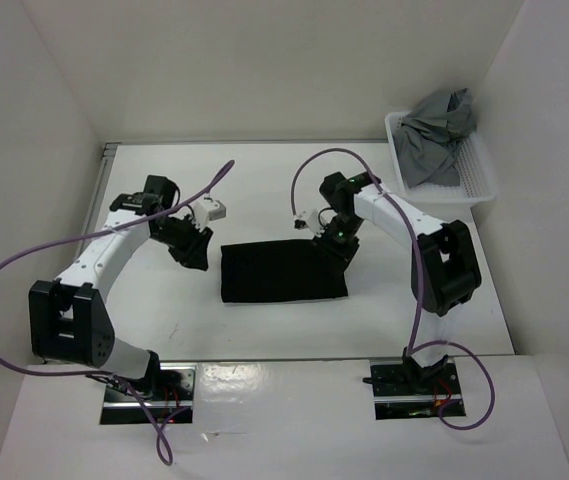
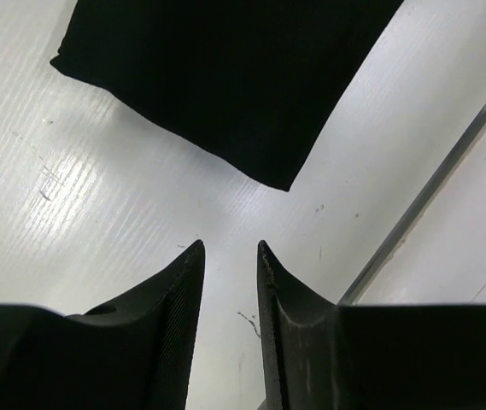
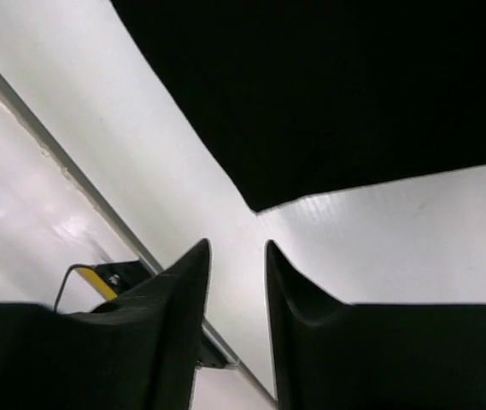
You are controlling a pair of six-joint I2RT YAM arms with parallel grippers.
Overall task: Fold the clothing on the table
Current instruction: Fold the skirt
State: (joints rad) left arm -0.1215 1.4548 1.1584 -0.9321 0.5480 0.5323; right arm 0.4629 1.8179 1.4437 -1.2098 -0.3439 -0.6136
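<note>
clothing [image 1: 282, 272]: black cloth, matt, soft | table [image 1: 264, 190]: white, faintly glossy, fine streaked grain, thin metal rim | left tool [image 2: 228, 249], right tool [image 3: 237, 248]: black matt fingers, finely ribbed inner faces | basket [image 1: 476, 178] beyond the clothing's right end: white perforated plastic | grey garment [image 1: 442, 130]: matt creased cloth

The table [image 1: 164, 320] is flat and white with a thin metal rim. The clothing [image 1: 282, 272] lies flat on it as a black rectangle between the two pairs of jaws. One corner lies just ahead of the left gripper [image 2: 230, 248], with bare white table under those parted jaws. Another corner lies just ahead of the right gripper [image 3: 237, 243], also clear of the tips. A white basket [image 1: 479, 185] sits well beyond the right jaws, at the table's far right corner.
</note>
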